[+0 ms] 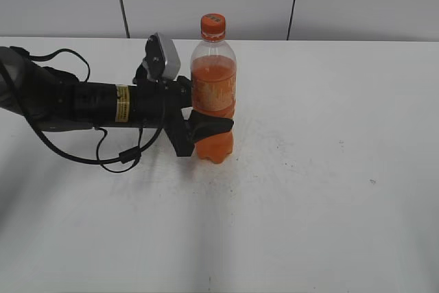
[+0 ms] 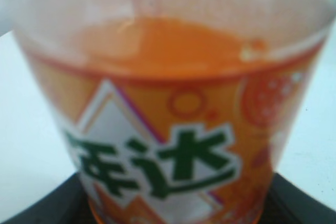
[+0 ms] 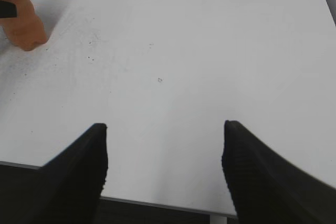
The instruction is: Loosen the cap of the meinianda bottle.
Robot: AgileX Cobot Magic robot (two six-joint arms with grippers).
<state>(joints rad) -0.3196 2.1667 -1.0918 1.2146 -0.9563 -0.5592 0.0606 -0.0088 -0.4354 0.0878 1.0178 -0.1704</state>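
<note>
Left gripper (image 1: pixel 209 127) fingers clamped on tall clear orange-soda bottle (image 1: pixel 213 97), steady on white desk (image 1: pixel 329 169). Right gripper (image 3: pixel 164 167) fingers apart, should descend squarely over small orange screw cap (image 1: pixel 212 26).

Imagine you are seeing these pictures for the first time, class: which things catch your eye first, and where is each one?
First comes the meinianda bottle, standing upright at the middle of the white table, bright with orange drink, its orange cap on top. Next is the left gripper, reaching in from the left and clamped round the bottle's lower body below the label. The right gripper hangs open over bare table, away from the bottle.
</note>
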